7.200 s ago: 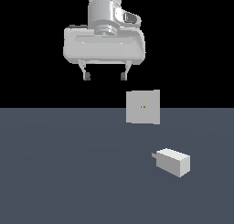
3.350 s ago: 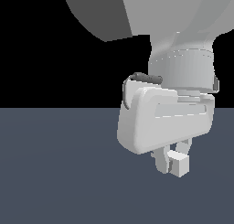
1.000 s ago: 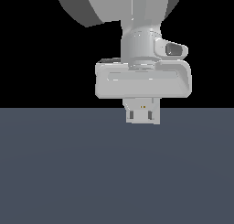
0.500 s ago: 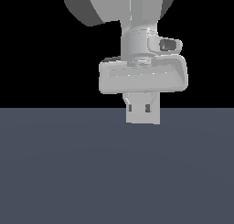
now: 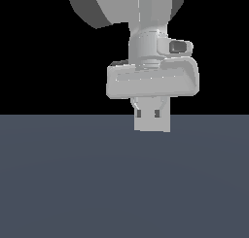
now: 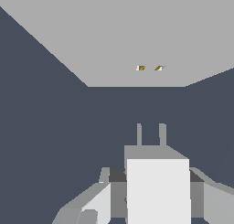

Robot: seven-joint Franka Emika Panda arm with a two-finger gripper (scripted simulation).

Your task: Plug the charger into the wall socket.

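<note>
Gripper (image 6: 157, 191) is clamped on the charger (image 6: 157, 191), prongs (image 6: 151, 135) aimed at the wall socket (image 6: 137, 40) close ahead, not touching yet. Looks like a light, rigid little block, so squeezing its flat sides should stop it twisting.

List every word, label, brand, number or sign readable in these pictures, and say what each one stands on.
None: no readable text shows in either view.
The charger held in the gripper is plain off-white with bare grey prongs.
The wall socket is plain light grey, marked only by two small gold holes.
The gripper body carries no label or brand.
</note>
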